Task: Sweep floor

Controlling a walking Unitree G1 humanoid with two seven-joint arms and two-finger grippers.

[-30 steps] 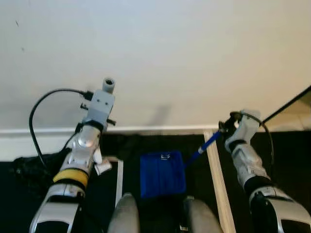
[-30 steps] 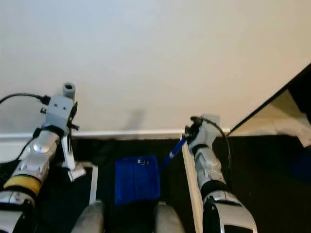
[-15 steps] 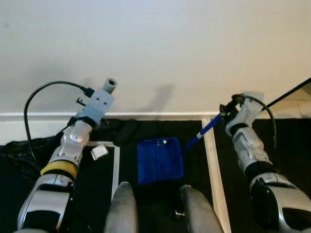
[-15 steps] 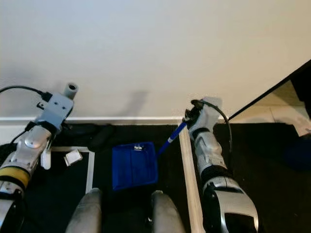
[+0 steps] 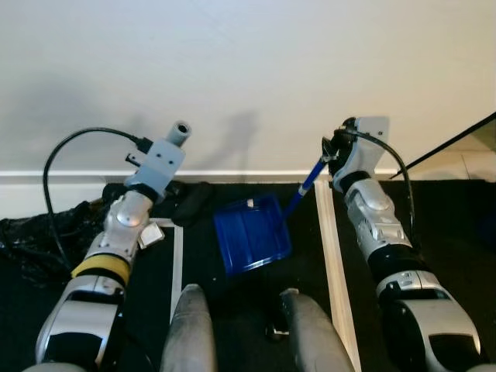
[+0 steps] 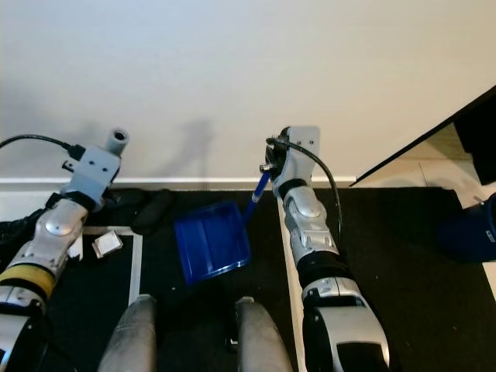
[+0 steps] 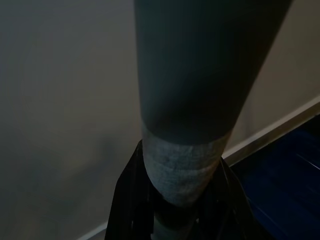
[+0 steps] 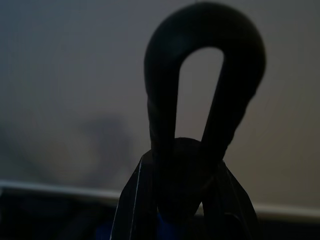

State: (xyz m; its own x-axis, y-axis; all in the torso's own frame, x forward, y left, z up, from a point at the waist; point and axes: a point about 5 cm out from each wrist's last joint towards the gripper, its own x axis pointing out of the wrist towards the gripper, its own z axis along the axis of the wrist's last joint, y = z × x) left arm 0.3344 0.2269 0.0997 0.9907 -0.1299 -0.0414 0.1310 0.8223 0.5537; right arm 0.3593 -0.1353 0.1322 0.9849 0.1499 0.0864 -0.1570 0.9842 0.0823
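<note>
Down on the dark floor (image 5: 434,232), right by the wall (image 5: 248,70), lies a blue dustpan (image 5: 252,242). It sits just in front of the robot's two feet, tilted a bit. Its blue handle (image 5: 312,178) runs up and away from the pan, toward the robot's right side. The right gripper (image 5: 335,149) is clenched on the top end of that handle. In the right wrist view the black loop (image 8: 205,75) at the end of the handle sticks out between the gripper's fingers (image 8: 131,210).

The left gripper (image 7: 175,220) is clenched on a thick grey pole (image 7: 200,75), likely the broom stick. The top of that pole (image 5: 180,129) pokes up above the left wrist. A small white scrap (image 5: 149,235) lies on the floor just beside the left arm.

So the pan is on the right arm's side, and the scrap is off to the pan's left. The pan's wide mouth looks turned to the left, toward the scrap, though I cannot be sure. My guess is the left arm has to push the scrap sideways to the right, and the right arm may have to keep the pan so its mouth faces the scrap.
</note>
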